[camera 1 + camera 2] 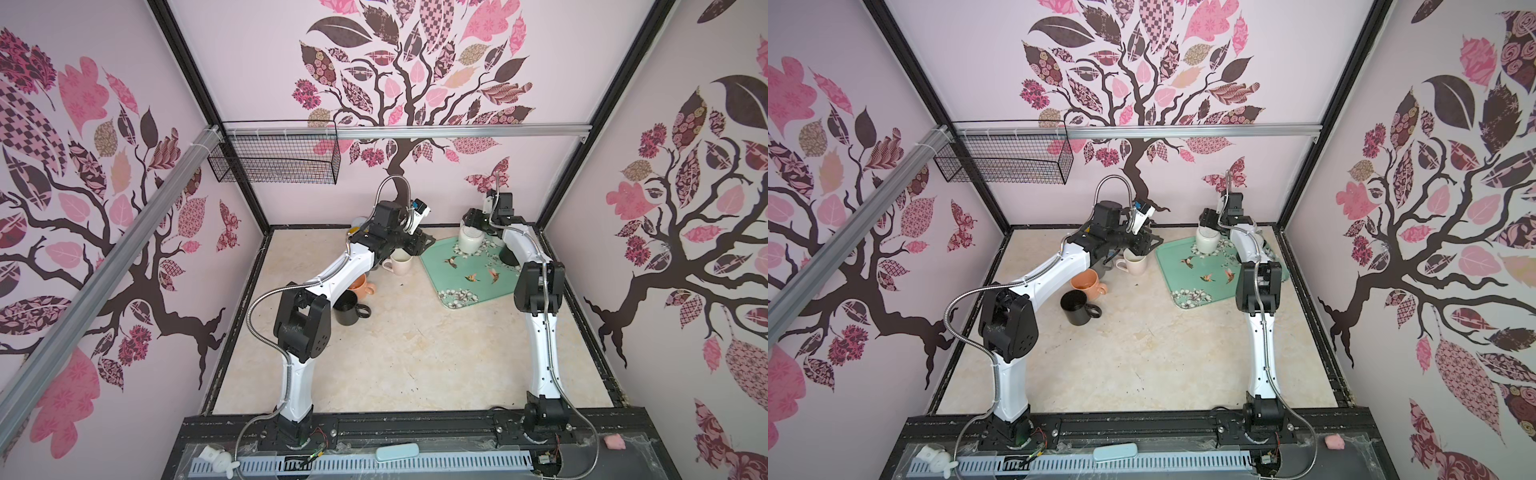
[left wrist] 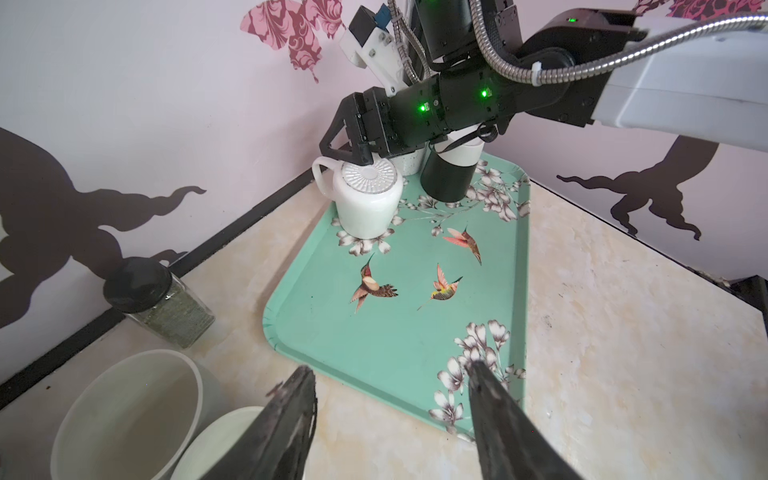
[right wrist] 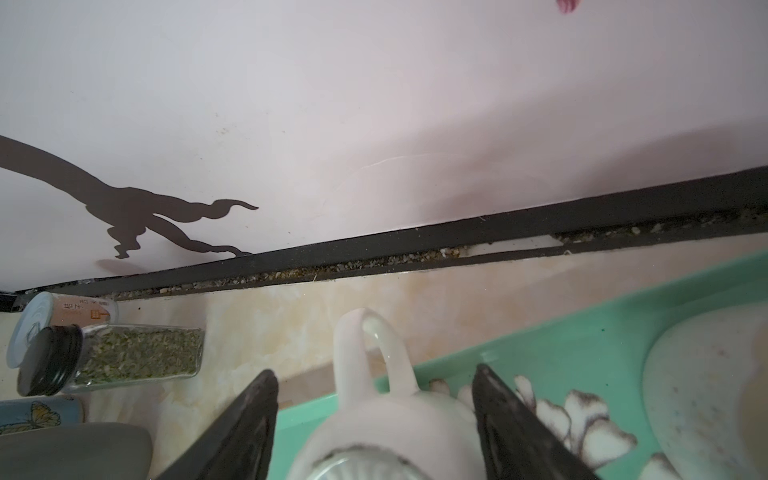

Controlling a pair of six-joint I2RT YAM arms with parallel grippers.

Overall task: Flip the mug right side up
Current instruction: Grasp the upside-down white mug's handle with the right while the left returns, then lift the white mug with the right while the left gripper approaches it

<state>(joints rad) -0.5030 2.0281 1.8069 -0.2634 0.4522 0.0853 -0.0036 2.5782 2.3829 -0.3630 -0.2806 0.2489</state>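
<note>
1. While the white mug (image 1: 470, 241) stands base-up, none of the flip is done. By my read, grasp, lift, rotate and set-down all remain.
2. Counter (image 1: 415, 353): teal tray (image 1: 478, 259) lies angled, upper right of centre in both top views.
3. Right arm (image 1: 515, 245): runs up the right of centre to the tray's upper edge, wrist bent down over the white mug.
4. Left arm (image 1: 332, 270): reaches diagonally from lower left to upper centre, ending just beside the tray's left rim.
5. White mug: mouth down on the tray at its upper edge, ribbed base up, handle toward the back wall.
6. Right pincer (image 3: 374, 386): apart, one jaw either side of the white mug near its base. A gap shows on one side, so not clamped yet.
7. Left pincer (image 2: 390, 372): apart, empty, hanging above two pale upright mugs (image 2: 124, 415) on the counter, off the tray. No part in the grasp as it stands.
</note>
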